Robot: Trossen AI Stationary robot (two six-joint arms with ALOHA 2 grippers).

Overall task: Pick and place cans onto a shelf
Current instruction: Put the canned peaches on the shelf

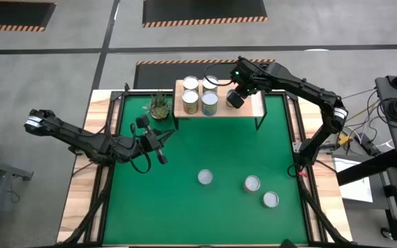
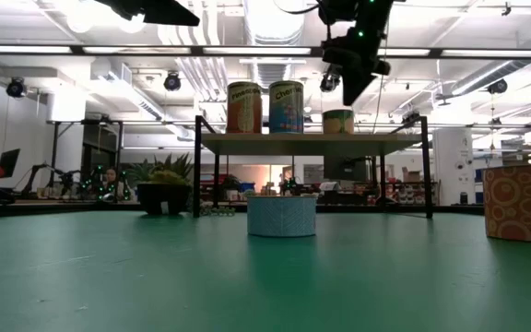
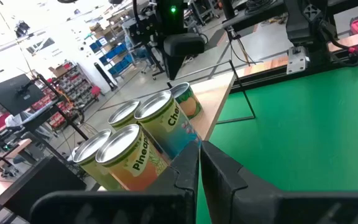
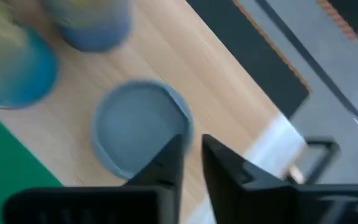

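Right claw (image 1: 236, 98) nearly closed, empty, above shelf (image 1: 260, 105), left claw (image 1: 163, 138) shut over mat (image 1: 205, 151)

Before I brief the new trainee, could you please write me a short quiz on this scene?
1. How many cans stand on the green mat?
2. True or false: the right gripper is clamped around the short can on the shelf.
3. What stands on the mat beside the shelf, on the left arm's side? A) a potted plant B) a mug C) a bottle

Key: 1) three. 2) false: it hangs shut above the can, apart from it. 3) A.
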